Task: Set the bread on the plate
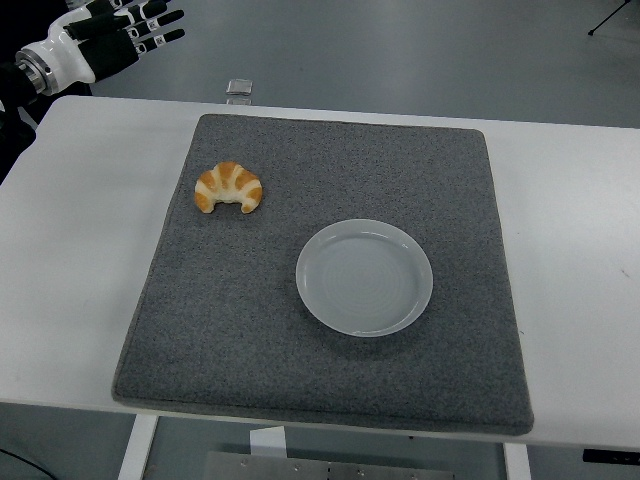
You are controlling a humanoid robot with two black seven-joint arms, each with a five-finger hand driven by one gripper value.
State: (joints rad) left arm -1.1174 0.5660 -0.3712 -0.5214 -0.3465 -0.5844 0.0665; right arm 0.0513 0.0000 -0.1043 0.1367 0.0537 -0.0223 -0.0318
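Note:
A golden croissant (229, 187) lies on the left part of the dark grey mat (250, 330). To its lower right, a white round plate (364, 277) rests on the mat with nothing on it. My left hand (130, 30) hovers at the top left corner, beyond the table's far edge, well up and left of the croissant; its fingers are spread and hold nothing. The right hand does not show.
The white table (70, 230) extends around the mat on all sides. A small clear object (239, 87) lies on the floor past the table's far edge. A tripod foot (612, 18) shows at the top right.

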